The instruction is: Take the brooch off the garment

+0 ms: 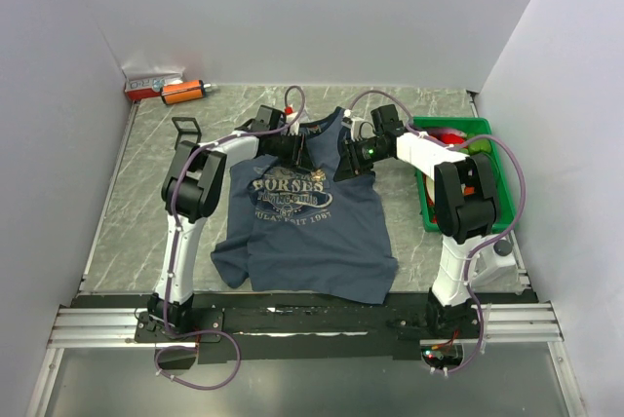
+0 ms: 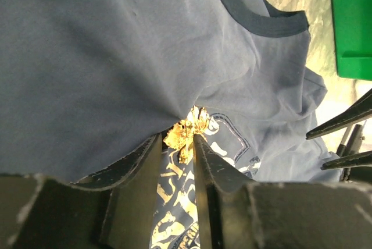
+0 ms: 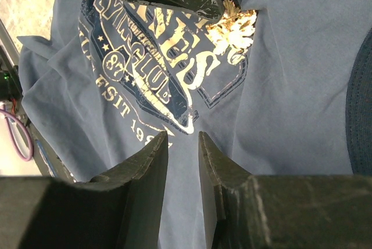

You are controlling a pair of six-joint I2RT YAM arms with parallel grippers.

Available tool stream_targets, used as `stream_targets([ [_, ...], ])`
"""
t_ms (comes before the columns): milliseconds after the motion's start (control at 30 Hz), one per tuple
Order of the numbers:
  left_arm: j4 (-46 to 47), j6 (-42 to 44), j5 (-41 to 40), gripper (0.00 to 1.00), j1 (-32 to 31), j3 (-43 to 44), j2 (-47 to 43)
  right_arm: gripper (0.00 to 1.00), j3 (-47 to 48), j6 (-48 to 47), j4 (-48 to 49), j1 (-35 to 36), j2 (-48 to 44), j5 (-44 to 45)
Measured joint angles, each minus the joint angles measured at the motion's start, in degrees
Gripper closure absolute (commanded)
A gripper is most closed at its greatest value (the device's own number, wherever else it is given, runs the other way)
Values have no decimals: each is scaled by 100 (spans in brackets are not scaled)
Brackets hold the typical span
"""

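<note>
Tearing is our main worry. The left gripper [image 2: 177,139] is closing on the small, gold-tan, leaf-shaped metal brooch [image 2: 187,134]. The cloth of the navy-blue sleeveless top [image 1: 302,232] puckers toward it. If we pull with the pin fastened, the knit could rip or the ornament could slip out. The right gripper [image 3: 181,138] hangs over the top with its jaws slightly parted and grasping nothing, so nothing holds the fabric down. The brooch sits at the far right corner of the pale chest print, glinting and ragged-edged.
</note>
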Motion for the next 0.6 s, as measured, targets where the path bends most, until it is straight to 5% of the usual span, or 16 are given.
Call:
stream_targets([
  [267, -2, -59, 142, 64, 4, 79, 85, 64, 0, -4, 0, -2, 0, 39],
  [600, -179, -42, 162, 74, 2, 227, 155, 64, 0, -4, 0, 0, 0, 59],
])
